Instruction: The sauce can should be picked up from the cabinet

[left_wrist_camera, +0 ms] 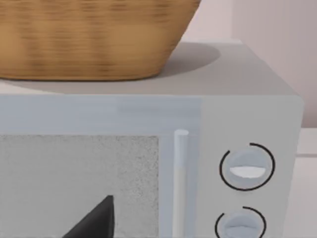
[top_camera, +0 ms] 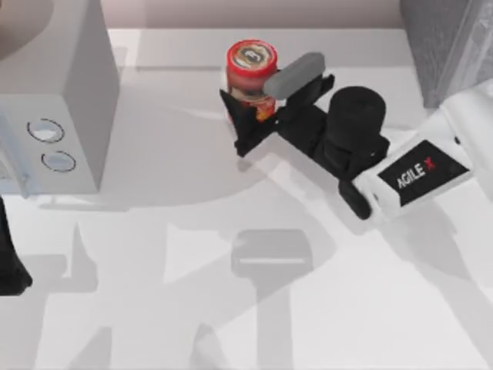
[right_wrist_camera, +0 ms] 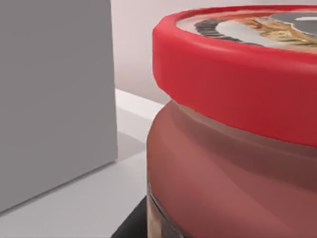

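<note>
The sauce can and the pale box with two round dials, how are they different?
The sauce can is small, round and red; the pale box is big, square-edged and light grey. The sauce can is held up off the table, toward the back, between the right tool's fingers; the pale box stands at the table's left with a wicker basket on top. Both are upright, but only the box stands on the table.

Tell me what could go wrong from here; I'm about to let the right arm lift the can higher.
1. The right gripper holds the can low down, its fingers apart; a lift before closing would probably leave the can behind.
2. The can is up off the table, not in the cabinet; an off-centre squeeze could tip it.
The left gripper sits parked by the microwave.
</note>
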